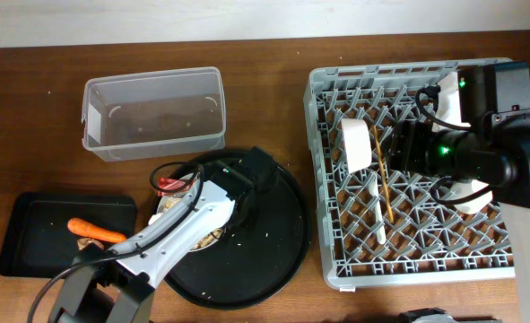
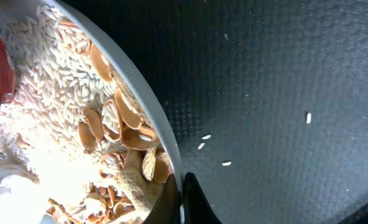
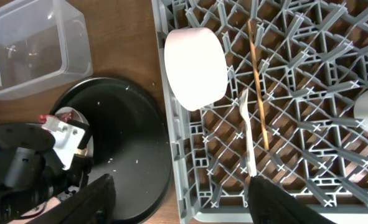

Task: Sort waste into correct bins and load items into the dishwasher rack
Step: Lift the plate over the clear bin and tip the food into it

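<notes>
roughly upright, chopstick [image 1: 386, 179] lies alongside fork [image 1: 377, 211] in rack [image 1: 321, 224].

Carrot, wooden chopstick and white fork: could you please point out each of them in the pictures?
carrot [image 1: 96, 231], overhead view, middle of its orange body.
wooden chopstick [image 3: 257, 86], right wrist view, midway along the stick.
white fork [image 3: 248, 140], right wrist view, on its handle below the tines.

The carrot [image 1: 94, 231] is orange, its tray [image 1: 33, 244] black.
</notes>
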`<state>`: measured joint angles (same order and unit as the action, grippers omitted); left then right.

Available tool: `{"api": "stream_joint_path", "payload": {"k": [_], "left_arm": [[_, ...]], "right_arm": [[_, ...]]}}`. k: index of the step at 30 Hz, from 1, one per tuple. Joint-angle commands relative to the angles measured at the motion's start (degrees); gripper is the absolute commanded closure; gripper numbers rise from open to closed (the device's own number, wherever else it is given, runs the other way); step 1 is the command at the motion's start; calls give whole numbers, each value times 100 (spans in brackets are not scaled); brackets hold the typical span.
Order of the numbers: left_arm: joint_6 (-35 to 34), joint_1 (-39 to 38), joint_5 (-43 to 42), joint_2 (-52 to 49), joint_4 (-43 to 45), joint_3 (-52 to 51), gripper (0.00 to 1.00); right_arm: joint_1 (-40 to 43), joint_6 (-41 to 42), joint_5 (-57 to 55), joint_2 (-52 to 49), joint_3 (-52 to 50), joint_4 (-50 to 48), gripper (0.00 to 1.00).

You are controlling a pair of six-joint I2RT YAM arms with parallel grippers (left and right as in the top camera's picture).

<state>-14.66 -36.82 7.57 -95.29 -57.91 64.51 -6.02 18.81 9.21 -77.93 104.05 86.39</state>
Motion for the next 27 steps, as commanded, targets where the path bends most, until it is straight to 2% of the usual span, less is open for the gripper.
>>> {"api": "stream_joint_path", "payload": {"k": [1,4,9,14,16,20,23,27], "left_arm": [[-304,-348,730,129,0,118,99],[-553,-632,986,129,-4,118,99],[-656,-680,1272,129,-295,258,99],[-651,-680,1812,131,-1239,1325,99],[-542,-678,1843,131,-1314,1690,99],[-444,-623,1991,131,-1250,2159,99],[-61,-339,1961,131,-986,2483,99],[658,267,1488,129,-289,2673,99]], "right_arm": [[44,-48,-72,0,66,-55,28],[44,-48,-74,0,66,-68,27],[44,-48,-72,0,66,-66,27],[44,-48,-90,0,66,-72,27],[44,-48,-90,0,66,-70,27],[44,-48,-90,0,66,-68,27],[44,-46,-87,0,66,-66,27],[44,-44,-87,0,66,-63,27]]}}
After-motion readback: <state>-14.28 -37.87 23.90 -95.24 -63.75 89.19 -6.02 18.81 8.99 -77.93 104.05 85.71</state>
